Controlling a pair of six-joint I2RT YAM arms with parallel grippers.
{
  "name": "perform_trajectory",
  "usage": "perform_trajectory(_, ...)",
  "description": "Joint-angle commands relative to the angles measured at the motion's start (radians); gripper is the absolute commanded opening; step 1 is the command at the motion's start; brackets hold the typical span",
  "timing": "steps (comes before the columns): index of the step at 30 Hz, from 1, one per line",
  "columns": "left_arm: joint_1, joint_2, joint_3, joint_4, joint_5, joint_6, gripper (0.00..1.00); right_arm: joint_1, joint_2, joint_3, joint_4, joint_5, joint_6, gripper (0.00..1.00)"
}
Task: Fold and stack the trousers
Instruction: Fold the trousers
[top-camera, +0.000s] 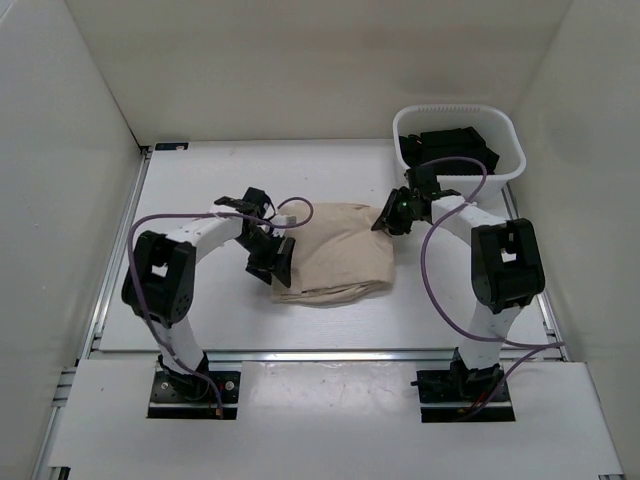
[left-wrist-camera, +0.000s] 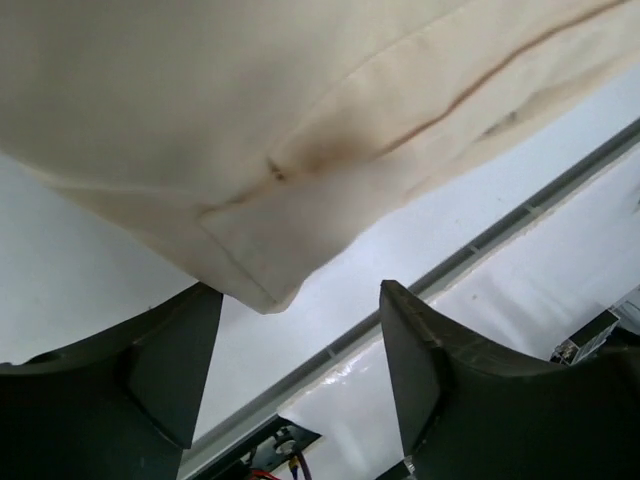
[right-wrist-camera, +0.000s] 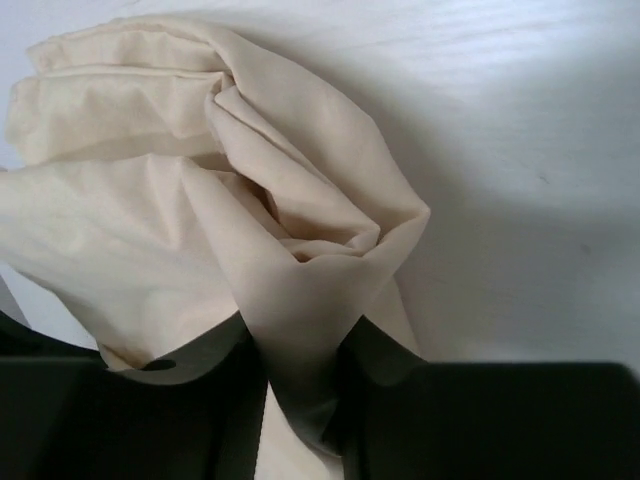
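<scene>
Firstly, far left: white left wall (top-camera: 60, 200) and aluminium rail (top-camera: 103, 300) bounding the white table (top-camera: 200, 315). Bare surface lies between rail and cloth, so the left arm should have room to draw outward. Next: left gripper (top-camera: 271, 259), black, two-fingered, at the left edge of the pair of light beige thin cloth trousers (top-camera: 335, 258). Its jaws stand apart, with a hemmed corner (left-wrist-camera: 262, 292) at the mouth of the gap but not clamped. Judgement: it should take that corner through all layers, well past the hem, before any lift. Centre: the trousers lie as a roughly rectangular bundle mid-table, layers doubled, near edge uneven with an under-layer showing. Next: right gripper (top-camera: 394, 213), black, at the upper right corner of the cloth, jaws drawn narrow on a bunched pleat of the beige fabric. Judgement: the hold is on a gather, not a flat edge, so tension may pull crooked. Both ends should rise together and level to keep the fold line straight. Right: white slotted plastic basket (top-camera: 458, 108) holding black folded garments (top-camera: 450, 145), just behind the right gripper. Clearance is least here, so travel is better directed toward the near or left side. Far right: white right wall (top-camera: 590, 200), well apart from the cloth.
</scene>
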Motion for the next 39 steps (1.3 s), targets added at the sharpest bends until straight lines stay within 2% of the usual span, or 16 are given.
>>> perform_trajectory(1,-0.001,-0.105,-0.052,0.054,0.013,0.006,0.77,0.011,0.035,0.074,-0.037,-0.081,-0.057,0.35)
perform_trajectory(3,-0.001,-0.128,-0.064,0.054,0.004,0.006,0.83,0.011,0.05,0.109,-0.062,-0.092,-0.07,0.49)
perform_trajectory(4,-0.001,-0.14,-0.064,0.054,0.004,0.006,0.84,0.011,0.059,0.123,-0.077,-0.092,-0.093,0.72)
perform_trajectory(5,-0.001,-0.166,-0.064,0.045,-0.026,0.006,0.84,0.011,0.059,0.135,-0.094,-0.092,-0.103,0.78)
perform_trajectory(7,0.01,-0.201,-0.049,0.045,-0.048,0.006,0.87,0.011,0.037,0.135,-0.137,-0.072,-0.134,0.87)
perform_trajectory(9,0.046,-0.214,0.015,0.045,-0.048,0.006,0.88,0.011,-0.011,0.135,-0.168,-0.008,-0.153,0.9)
perform_trajectory(14,0.114,-0.176,0.154,0.115,-0.114,0.006,0.88,0.011,-0.131,0.054,-0.224,0.156,-0.154,0.9)
perform_trajectory(16,0.132,-0.127,0.227,0.142,-0.123,0.006,0.88,0.035,-0.215,-0.021,-0.225,0.218,-0.134,0.86)
perform_trajectory(19,0.142,-0.009,0.332,0.142,-0.155,0.006,0.86,0.089,-0.333,-0.091,-0.203,0.333,-0.087,0.7)
perform_trajectory(20,0.142,0.019,0.353,0.154,-0.178,0.006,0.84,0.127,-0.361,-0.133,-0.194,0.353,-0.074,0.55)
perform_trajectory(23,0.151,0.12,0.414,0.154,-0.243,0.006,0.78,0.204,-0.431,-0.208,-0.116,0.364,-0.01,0.33)
perform_trajectory(24,0.151,0.16,0.425,0.154,-0.243,0.006,0.77,0.218,-0.431,-0.255,-0.091,0.311,0.013,0.22)
perform_trajectory(27,0.16,0.2,0.445,0.154,-0.243,0.006,0.75,0.249,-0.422,-0.338,-0.03,0.295,0.079,0.04)
perform_trajectory(29,0.16,0.234,0.465,0.154,-0.259,0.006,0.75,0.249,-0.409,-0.375,0.012,0.267,0.103,0.02)
perform_trajectory(37,0.171,0.279,0.513,0.154,-0.336,0.006,0.75,0.239,-0.355,-0.374,-0.025,0.307,0.081,0.0)
perform_trajectory(39,0.171,0.262,0.513,0.154,-0.336,0.006,0.79,0.239,-0.355,-0.346,-0.062,0.307,0.07,0.0)
